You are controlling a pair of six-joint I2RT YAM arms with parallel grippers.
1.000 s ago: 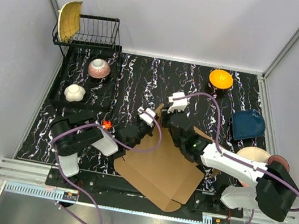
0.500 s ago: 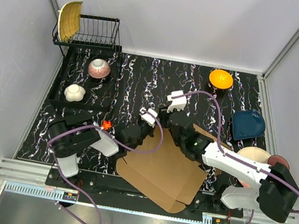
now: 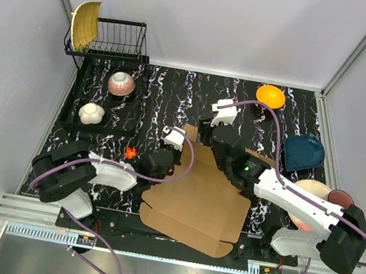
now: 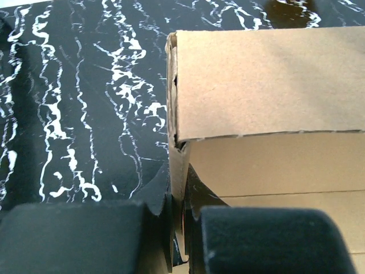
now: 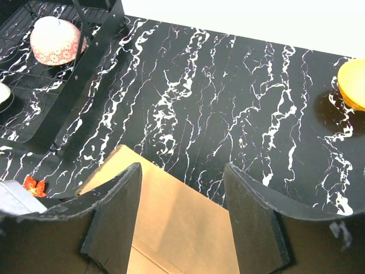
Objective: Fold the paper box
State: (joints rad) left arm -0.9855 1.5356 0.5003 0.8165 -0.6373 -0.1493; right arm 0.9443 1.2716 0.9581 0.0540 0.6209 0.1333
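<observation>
Mostly flat on the black marbled bench (image 3: 176, 94), near its front edge, between both arms: paper box (image 3: 192, 205); clamped narrow on its upright left flap, left pincer (image 4: 178, 225); spread wide above the cardboard's far end, holding nothing, right pincer (image 5: 182, 220).

White-and-black arms (image 3: 292, 197) trail purple cables (image 3: 276, 131); the right tool (image 5: 182, 168) has matte black fingers (image 5: 117, 211).
</observation>
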